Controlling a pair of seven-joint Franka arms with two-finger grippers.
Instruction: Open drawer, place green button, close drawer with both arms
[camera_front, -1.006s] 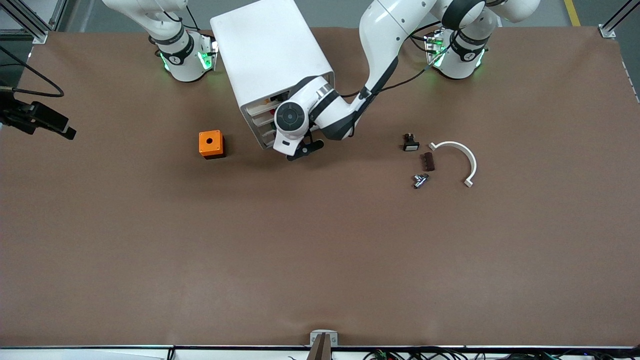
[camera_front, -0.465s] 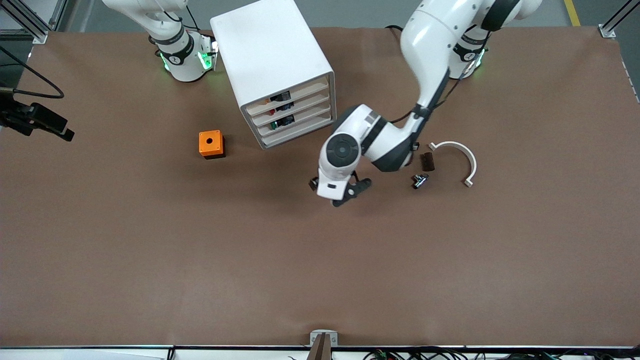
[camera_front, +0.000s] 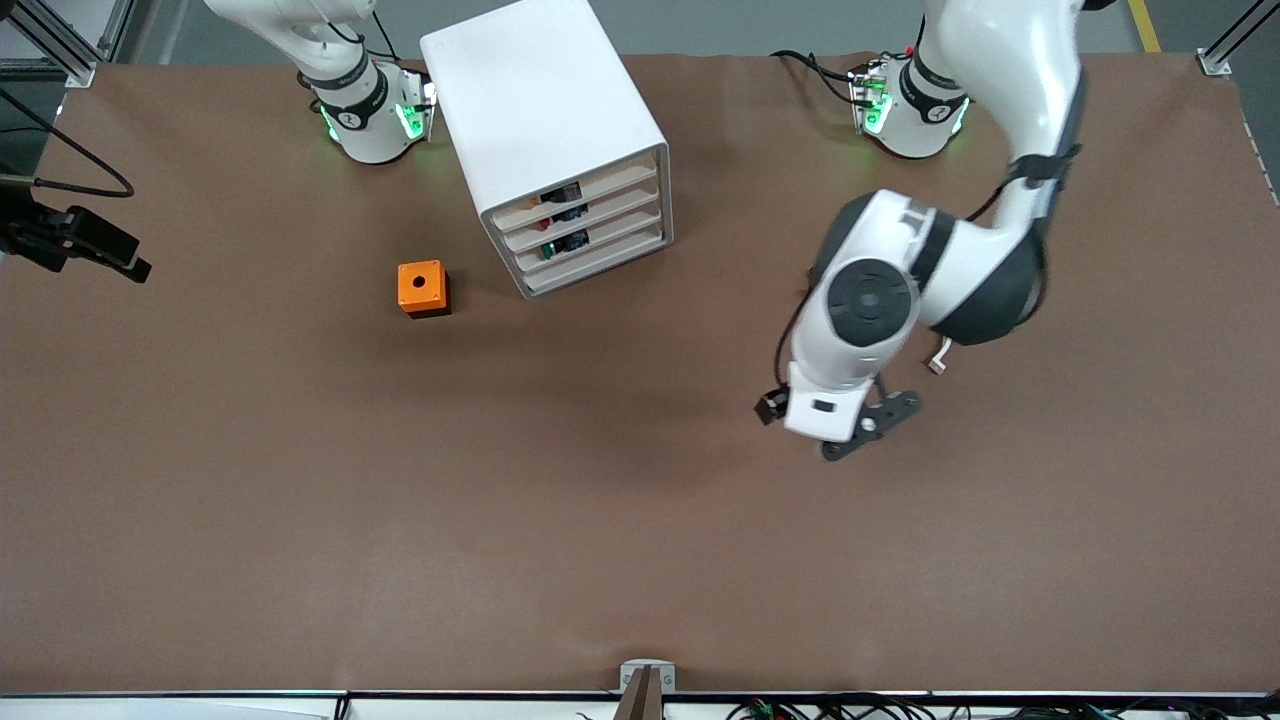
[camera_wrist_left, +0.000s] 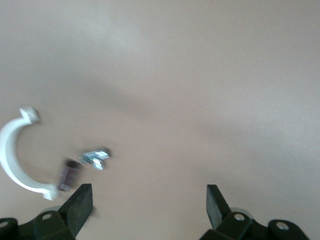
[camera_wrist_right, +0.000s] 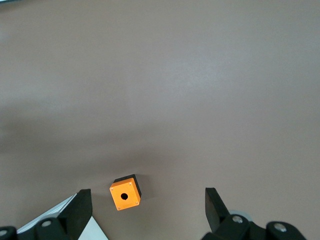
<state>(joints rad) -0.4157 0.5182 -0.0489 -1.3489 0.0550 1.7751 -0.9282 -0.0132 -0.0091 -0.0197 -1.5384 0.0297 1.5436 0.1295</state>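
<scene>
The white cabinet stands near the robots' bases with all of its drawers pushed in. The third drawer shows a small green-capped button with a dark body at its end toward the right arm. My left gripper hangs open and empty over the table by the small parts; in the left wrist view its jaws stand wide apart. My right gripper is open and empty, high over the orange box. It is at the left edge of the front view.
The orange box with a hole sits beside the cabinet toward the right arm's end. A white curved clip, a brown piece and a metal piece lie under the left arm. Only the clip's end shows in front.
My left arm has swung away from the cabinet's drawer fronts toward its own end of the table and risen, now covering the small parts. The drawers stay shut. The right arm has not moved.
</scene>
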